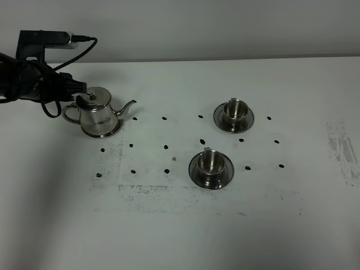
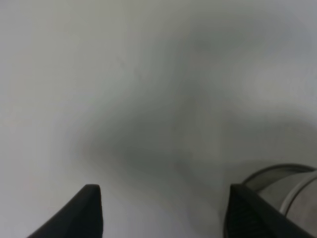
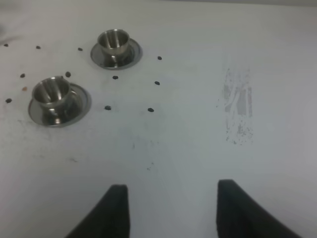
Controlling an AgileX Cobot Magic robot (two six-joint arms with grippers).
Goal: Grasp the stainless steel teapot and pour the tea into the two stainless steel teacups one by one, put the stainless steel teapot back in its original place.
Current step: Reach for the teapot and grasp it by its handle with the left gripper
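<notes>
The stainless steel teapot (image 1: pixel 98 115) stands on its round saucer (image 1: pixel 116 130) at the left of the white table, spout pointing right. My left gripper (image 1: pixel 77 90) hovers just behind and left of the pot, by its loop handle. In the left wrist view this gripper (image 2: pixel 163 198) is open with only table between its fingers, and a blurred steel part of the teapot (image 2: pixel 285 181) shows beside one finger. The two teacups (image 1: pixel 235 109) (image 1: pixel 209 162) sit on saucers at centre right, also seen as teacups (image 3: pixel 113 41) (image 3: pixel 51 92). My right gripper (image 3: pixel 171 193) is open over bare table, outside the exterior view.
Small black dots (image 1: pixel 166 118) mark the table around the pot and cups. A scuffed grey patch (image 1: pixel 343 149) lies at the right, and a fainter one (image 1: pixel 146 190) lies in front of the pot. The table's back edge (image 1: pixel 225 58) meets a wall.
</notes>
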